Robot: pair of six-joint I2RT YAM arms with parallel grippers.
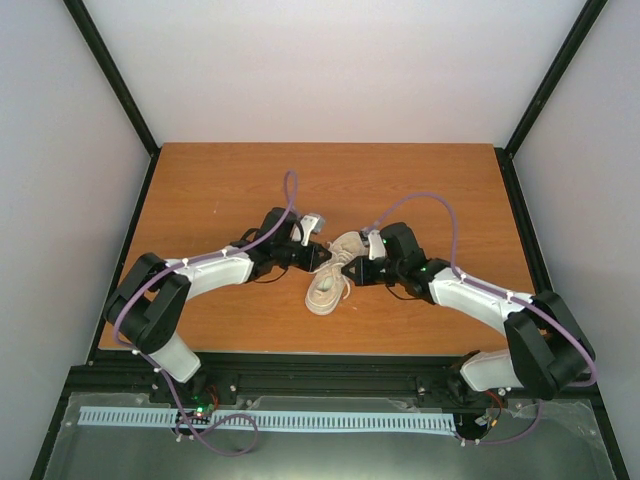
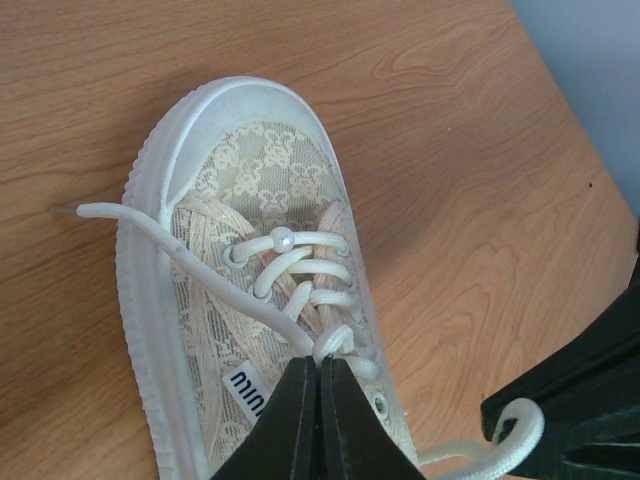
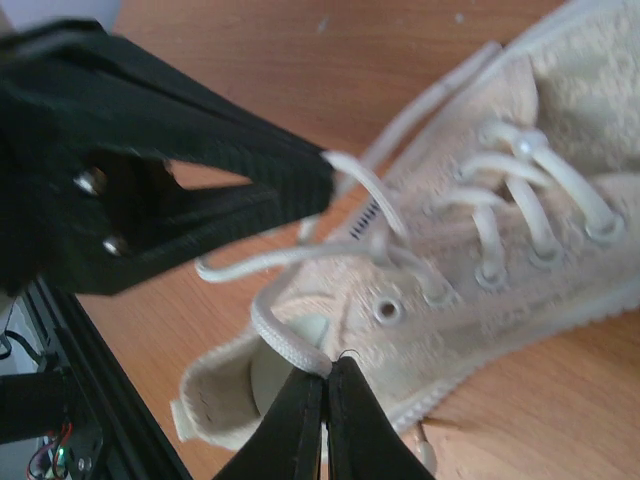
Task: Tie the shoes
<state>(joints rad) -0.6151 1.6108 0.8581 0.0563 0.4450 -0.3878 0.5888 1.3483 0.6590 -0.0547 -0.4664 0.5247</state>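
A cream lace-patterned low-top sneaker lies on the wooden table between both arms; it also shows in the left wrist view and the right wrist view. My left gripper is shut on a white lace loop over the tongue. From there one lace end runs left over the sole to the table. My right gripper is shut on another lace above the heel opening. The left gripper shows in the right wrist view, pinching its lace.
The wooden table sits inside a white-walled enclosure with black frame posts. A black rail runs along the near table edge. Purple cables arc over both arms.
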